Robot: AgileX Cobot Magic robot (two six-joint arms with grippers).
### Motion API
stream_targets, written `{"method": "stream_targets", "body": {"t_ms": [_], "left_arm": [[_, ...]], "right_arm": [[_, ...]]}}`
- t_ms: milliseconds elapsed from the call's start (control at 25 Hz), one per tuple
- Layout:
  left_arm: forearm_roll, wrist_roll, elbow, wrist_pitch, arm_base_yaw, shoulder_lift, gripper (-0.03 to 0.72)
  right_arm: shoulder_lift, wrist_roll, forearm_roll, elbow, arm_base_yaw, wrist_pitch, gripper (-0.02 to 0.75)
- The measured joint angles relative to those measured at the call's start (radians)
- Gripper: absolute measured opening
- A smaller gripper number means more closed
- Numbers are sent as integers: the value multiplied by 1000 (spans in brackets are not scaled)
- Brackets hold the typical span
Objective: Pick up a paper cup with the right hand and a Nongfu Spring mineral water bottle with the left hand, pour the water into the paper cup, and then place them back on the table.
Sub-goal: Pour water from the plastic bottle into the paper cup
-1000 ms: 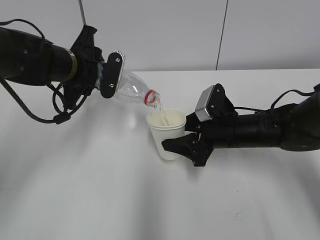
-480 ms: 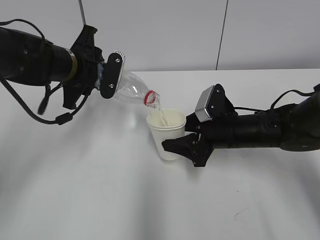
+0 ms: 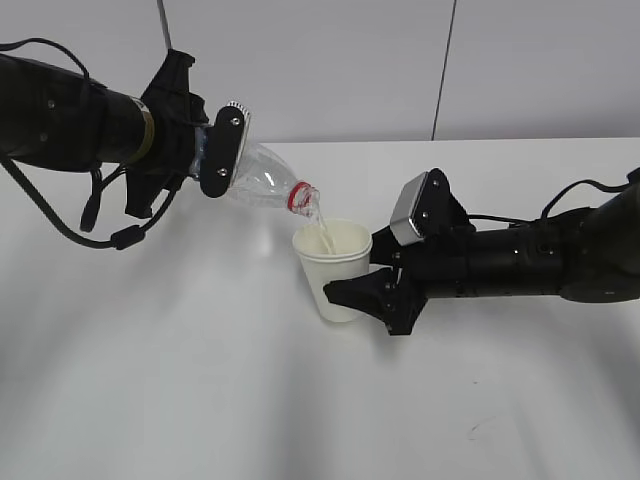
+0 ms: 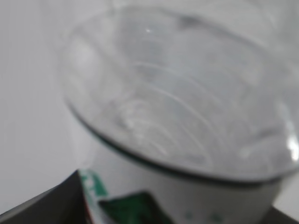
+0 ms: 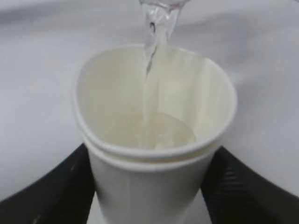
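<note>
From the outside camera, the left hand (image 3: 205,160) grips the base end of the water bottle (image 3: 262,180), which is tipped mouth-down to the right so its red neck ring sits just above the rim of the paper cup (image 3: 336,266); a thin stream of water runs from the mouth into the cup. The right hand (image 3: 362,287) is clamped around the cup's side, holding it upright over the white table (image 3: 200,380). In the left wrist camera, the bottle (image 4: 187,102) fills the view, blurred and clear, with a strip of its label at the bottom. In the right wrist camera, the cup (image 5: 154,140) sits between the dark fingers (image 5: 51,196), its rim squeezed to an oval, water falling inside and pooling at the bottom
</note>
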Motion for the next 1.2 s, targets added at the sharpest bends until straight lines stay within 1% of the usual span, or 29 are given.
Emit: {"method": "stream_targets", "body": {"t_ms": [320, 640, 1200], "left_arm": [[3, 0, 0, 0, 0, 0, 385], [32, -1, 0, 0, 0, 0, 385], [43, -1, 0, 12, 0, 0, 385]], "right_arm": [[0, 0, -17, 0, 0, 2, 489], [0, 0, -43, 0, 0, 2, 489], [0, 0, -49, 0, 0, 2, 489]]}}
